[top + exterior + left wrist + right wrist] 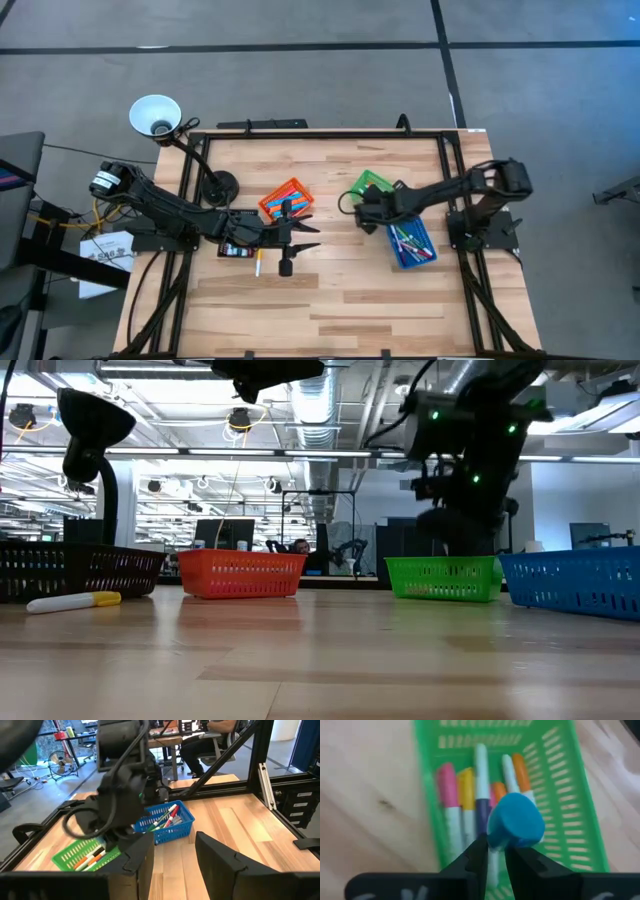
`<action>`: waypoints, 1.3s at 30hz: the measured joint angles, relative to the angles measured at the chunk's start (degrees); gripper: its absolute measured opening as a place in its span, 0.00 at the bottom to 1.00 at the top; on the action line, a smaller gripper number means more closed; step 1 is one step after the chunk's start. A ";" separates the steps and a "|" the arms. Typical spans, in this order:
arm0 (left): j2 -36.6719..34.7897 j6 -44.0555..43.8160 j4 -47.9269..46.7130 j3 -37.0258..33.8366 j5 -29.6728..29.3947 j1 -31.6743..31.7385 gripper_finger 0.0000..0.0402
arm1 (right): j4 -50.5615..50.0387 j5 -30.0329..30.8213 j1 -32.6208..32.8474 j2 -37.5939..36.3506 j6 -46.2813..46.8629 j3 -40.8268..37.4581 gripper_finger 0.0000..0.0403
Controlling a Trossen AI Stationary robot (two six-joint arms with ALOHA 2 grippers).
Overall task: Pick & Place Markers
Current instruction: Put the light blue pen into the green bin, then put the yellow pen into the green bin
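Observation:
My right gripper point(496, 857) is shut on a marker with a blue cap point(515, 822), above the green bin point(570, 795). Several markers point(470, 800) in pink, yellow, white and orange lie in that bin. In the high view this gripper point(365, 215) stands at the green bin's point(372, 183) near end. More markers point(410, 240) lie in the blue bin point(428, 252). My left gripper point(308, 235) hangs open near the orange bin point(285, 195), with nothing between its fingers point(220, 862). A white marker with a yellow cap point(75, 601) lies flat on the table. My right gripper pinches the marker between its two fingers, just under the blue cap point(497, 845). The fingers slant down from above the green bin. The capped end sticks out past the fingers toward the wrist camera. The marker still reaches down into the bin; its lower part is hidden behind the cap.
A black bin point(75, 570) stands at the left beside the left arm. A lamp with a white shade point(155, 113) stands on a dark base point(218, 185) at the far left. Bare wood point(350, 310) runs along the table's near side. People sit in the room beyond point(210, 740).

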 joint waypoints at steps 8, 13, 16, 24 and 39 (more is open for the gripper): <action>0.00 0.02 0.01 0.00 0.00 0.00 0.35 | 0.07 -0.06 -2.68 3.31 -0.42 0.04 0.17; 0.00 0.02 0.00 0.00 0.00 0.00 0.35 | -0.17 0.30 -1.83 2.92 -1.14 0.05 0.23; 0.00 0.02 0.00 0.00 0.00 0.00 0.35 | -0.31 1.51 -0.67 2.74 -1.53 0.17 0.28; 0.00 -2.09 0.00 0.00 0.00 0.00 0.35 | -2.20 3.04 3.50 2.56 -4.96 6.67 0.41; 0.00 -45.21 -23.15 -0.04 2.65 -9.29 0.30 | -5.22 14.44 15.89 2.54 -16.61 19.96 0.40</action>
